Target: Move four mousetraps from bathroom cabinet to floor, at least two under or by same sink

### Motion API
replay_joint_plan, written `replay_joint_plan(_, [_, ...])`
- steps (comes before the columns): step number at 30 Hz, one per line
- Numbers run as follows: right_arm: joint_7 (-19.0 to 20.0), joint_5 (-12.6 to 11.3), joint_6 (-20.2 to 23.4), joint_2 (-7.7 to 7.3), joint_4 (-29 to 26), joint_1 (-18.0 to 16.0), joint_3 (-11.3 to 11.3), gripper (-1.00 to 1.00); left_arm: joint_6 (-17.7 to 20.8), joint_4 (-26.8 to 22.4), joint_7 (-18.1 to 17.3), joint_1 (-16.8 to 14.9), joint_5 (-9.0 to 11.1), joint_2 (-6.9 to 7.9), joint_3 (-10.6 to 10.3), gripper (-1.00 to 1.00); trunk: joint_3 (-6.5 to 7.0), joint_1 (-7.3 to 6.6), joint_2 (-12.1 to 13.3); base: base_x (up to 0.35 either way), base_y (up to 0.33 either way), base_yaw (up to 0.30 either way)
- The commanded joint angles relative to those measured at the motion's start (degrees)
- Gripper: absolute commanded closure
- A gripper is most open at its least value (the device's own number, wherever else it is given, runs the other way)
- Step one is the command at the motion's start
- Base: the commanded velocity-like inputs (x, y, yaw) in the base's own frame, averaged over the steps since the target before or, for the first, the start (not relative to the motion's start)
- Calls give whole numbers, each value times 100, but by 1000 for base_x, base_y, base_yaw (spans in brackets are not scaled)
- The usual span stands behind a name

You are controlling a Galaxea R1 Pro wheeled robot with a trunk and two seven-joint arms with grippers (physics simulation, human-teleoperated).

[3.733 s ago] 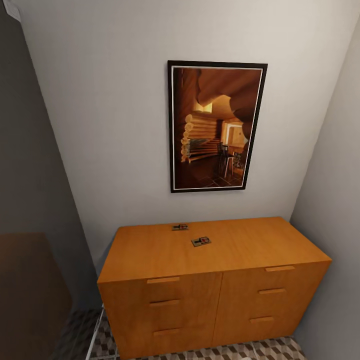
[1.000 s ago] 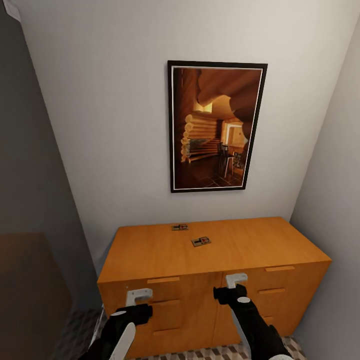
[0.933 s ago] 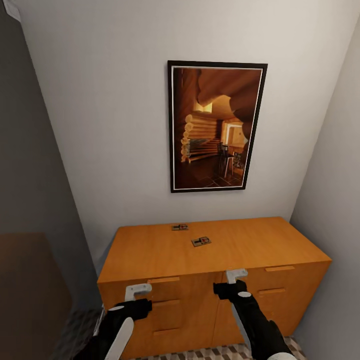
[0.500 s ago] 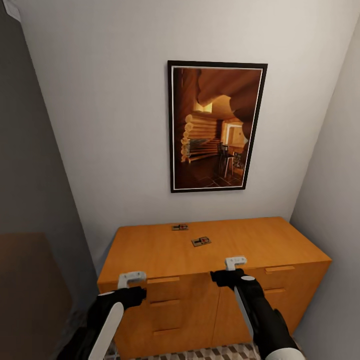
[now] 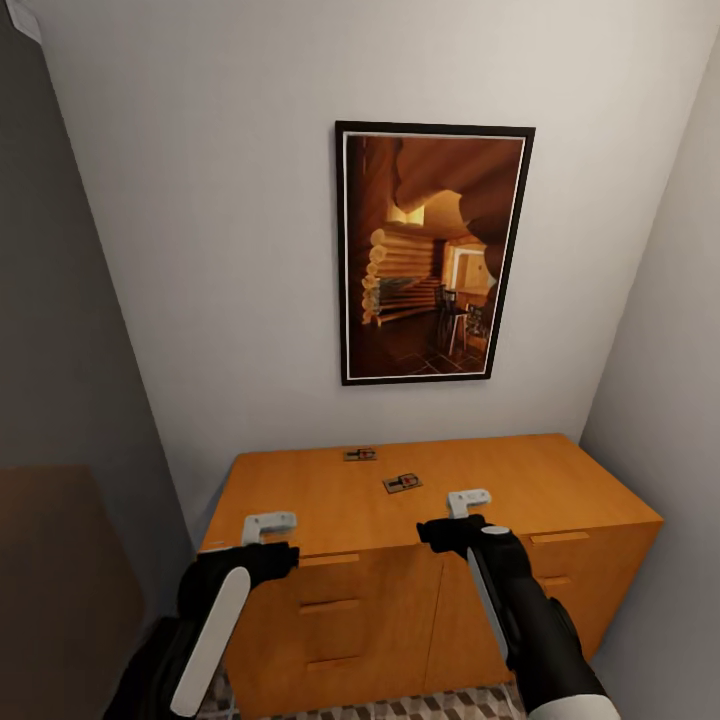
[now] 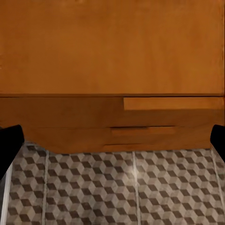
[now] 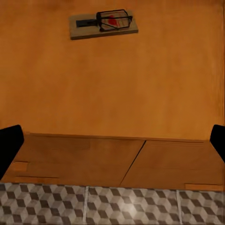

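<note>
Two black-and-white arms, pale grey grippers.
Head view: left arm [image 5: 205, 625] has a glossy black shell with a long white panel running along the forearm; black wrist block, then a light grey bracket-shaped left gripper [image 5: 268, 523] with rounded corners. Right arm [image 5: 520, 610] is the same build: black casing, narrow white-grey stripe down the forearm, a small round white cap on top near the wrist, white section at the picture's lower edge. Right gripper [image 5: 468, 499] is a pale grey bracket on a black wrist. In each wrist view the fingers [image 6: 9, 143] [image 7: 9, 143] appear as plain matte black shapes at both side edges. No cables, screws or markings discernible.
</note>
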Motion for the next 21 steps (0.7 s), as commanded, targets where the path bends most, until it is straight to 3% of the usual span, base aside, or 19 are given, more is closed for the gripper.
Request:
replay_joint_plan(1, [51, 62, 93, 2, -94, -1, 11, -100, 34, -6, 60, -62, 60, -3, -3, -100, -3, 2, -4, 0, 0, 0])
replay_joint_plan(10, [52, 60, 338, 5, -526, -134, 77, -100, 124, -11, 60, -615, 52, -22, -2, -100, -3, 2, -4, 0, 0, 0])
replay_joint_plan(18, [39, 49, 365, 7, -556, -607, 75, -100, 135, 93, 60, -1195, 36, -78, -2, -100, -3, 2, -4, 0, 0, 0])
replay_joint_plan(21, [38, 30, 371, 7, -536, -876, 71, -100, 136, 369, 60, -1502, 35, -176, -2, -100, -3, 2, -4, 0, 0, 0])
